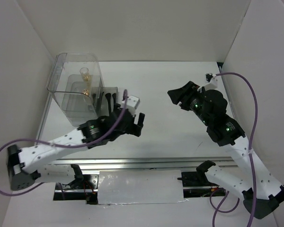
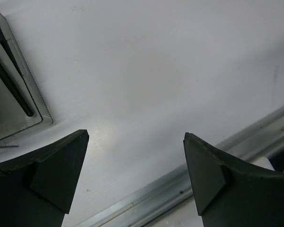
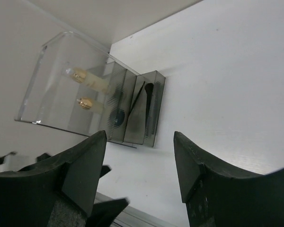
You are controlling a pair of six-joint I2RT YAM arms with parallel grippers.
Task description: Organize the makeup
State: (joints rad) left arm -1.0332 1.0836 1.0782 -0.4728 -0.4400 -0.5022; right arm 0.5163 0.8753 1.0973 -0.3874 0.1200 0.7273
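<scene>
Two gold-capped bottles (image 3: 90, 80) upright beside thin black brushes (image 3: 148, 88)

Mostly white and black, with a little gold.
My left gripper (image 2: 136, 137) and right gripper (image 3: 139, 137) are matte black over the white table (image 1: 170, 137). In the clear box (image 3: 42, 85), the tall bottle (image 3: 95, 83) is pale yellow with a gold cap, and the short bottle (image 3: 86, 102) is gold-capped. Black brushes (image 3: 141, 97) lie in a smoky grey holder (image 3: 156, 94). My cables (image 1: 254, 113) are purple.

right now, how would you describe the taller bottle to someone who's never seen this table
At the table's far left corner stands a big clear box. Inside, the taller bottle is the pale one, farther back than the short bottle, both gold-capped.
</scene>
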